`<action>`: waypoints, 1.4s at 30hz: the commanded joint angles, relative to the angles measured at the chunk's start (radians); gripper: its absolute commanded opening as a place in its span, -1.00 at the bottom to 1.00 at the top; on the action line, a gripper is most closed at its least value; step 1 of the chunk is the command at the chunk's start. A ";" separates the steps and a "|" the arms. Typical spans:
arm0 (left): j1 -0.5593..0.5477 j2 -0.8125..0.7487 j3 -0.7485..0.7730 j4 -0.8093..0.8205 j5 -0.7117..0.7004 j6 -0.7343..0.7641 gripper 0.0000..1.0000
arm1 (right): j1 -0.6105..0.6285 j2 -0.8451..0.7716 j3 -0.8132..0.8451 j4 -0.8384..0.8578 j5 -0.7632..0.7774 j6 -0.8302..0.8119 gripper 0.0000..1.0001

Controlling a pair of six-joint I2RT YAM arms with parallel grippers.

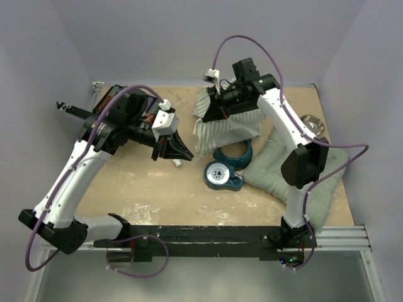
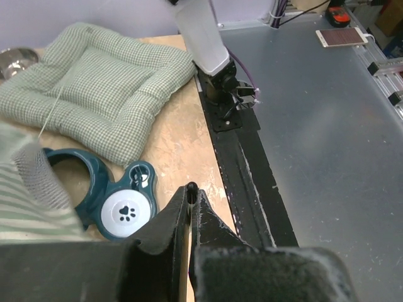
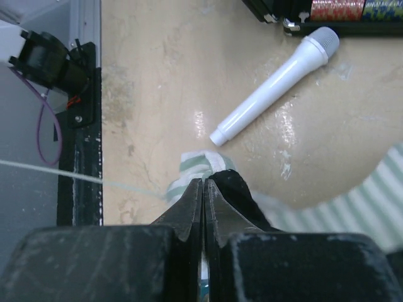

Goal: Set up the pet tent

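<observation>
Observed black right hand [image 3: 203, 184] clamped on edge of green-and-white striped fabric pet tent [image 1: 228, 129], black left hand [image 2: 191, 190] closed empty; judged early: tent slumped on table [image 1: 157, 195], unerected.

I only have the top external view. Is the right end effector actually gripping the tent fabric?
Observer: Yes. On its wrist view the right end effector is shut on a fold of the pet tent, pinching the striped cloth at its fingertips.
Operator: And the left one?
Observer: The left end effector is shut, with nothing visible between its fingers.
Operator: Any loose parts I can't make out?
Observer: A white tube with a rounded, dimpled end lies flat on the table, apart from the fabric.
</observation>
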 commanded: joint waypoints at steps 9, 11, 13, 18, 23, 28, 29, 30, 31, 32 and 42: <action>0.047 0.177 -0.136 0.156 0.029 -0.499 -1.00 | 0.004 -0.335 -0.216 0.316 -0.084 0.275 -1.00; 0.048 0.186 -0.110 0.156 0.026 -0.500 -1.00 | 0.002 -0.383 -0.283 0.394 -0.055 0.295 -1.00; 0.048 0.197 -0.076 0.115 0.028 -0.472 -1.00 | 0.004 -0.400 -0.311 0.385 -0.027 0.237 -1.00; 0.048 0.230 -0.021 -0.044 -0.015 -0.316 -1.00 | 0.004 -0.337 -0.284 0.169 0.086 -0.106 -1.00; 0.045 0.255 0.002 -0.140 -0.098 -0.181 -1.00 | -0.022 -0.260 -0.237 -0.013 0.208 -0.337 -1.00; 0.042 0.255 -0.030 -0.117 -0.202 -0.156 -1.00 | -0.024 -0.373 -0.332 -0.013 0.222 -0.439 -1.00; 0.042 0.258 -0.032 -0.105 -0.208 -0.164 -1.00 | -0.013 -0.415 -0.390 -0.013 0.231 -0.462 -1.00; 0.042 0.263 -0.032 -0.104 -0.207 -0.162 -1.00 | 0.009 -0.456 -0.447 -0.013 0.246 -0.479 -1.00; 0.042 0.267 -0.029 -0.101 -0.207 -0.168 -1.00 | 0.031 -0.489 -0.513 -0.013 0.260 -0.485 -1.00; 0.042 0.269 -0.027 -0.093 -0.208 -0.174 -1.00 | 0.048 -0.512 -0.564 -0.013 0.269 -0.495 -1.00; 0.039 0.318 0.022 -0.104 -0.216 -0.136 -1.00 | -0.028 -0.529 -0.521 0.001 0.280 -0.582 0.40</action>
